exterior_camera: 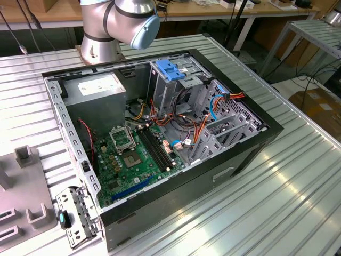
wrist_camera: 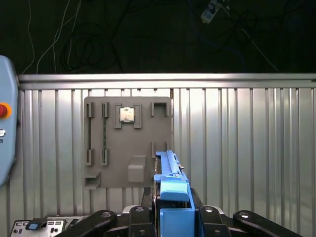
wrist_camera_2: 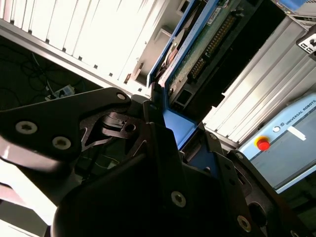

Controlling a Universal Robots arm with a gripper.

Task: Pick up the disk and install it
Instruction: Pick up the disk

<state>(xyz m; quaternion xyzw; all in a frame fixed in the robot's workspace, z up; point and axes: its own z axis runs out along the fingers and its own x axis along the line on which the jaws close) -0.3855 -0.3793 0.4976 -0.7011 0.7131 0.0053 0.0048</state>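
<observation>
My gripper is shut on the disk, which stands on edge between the black fingers. Its blue plastic side rail faces the camera in the first wrist view. In the second wrist view the disk reaches away from the gripper, showing its green circuit board side and blue rail. It hangs above the ribbed metal table, apart from the open computer case seen in the exterior view.
Inside the case stand a tall metal cage with a blue top, a grey power-supply box and the motherboard. A grey fixture plate carrying a chip lies on the table. A pendant with a red button sits beside it.
</observation>
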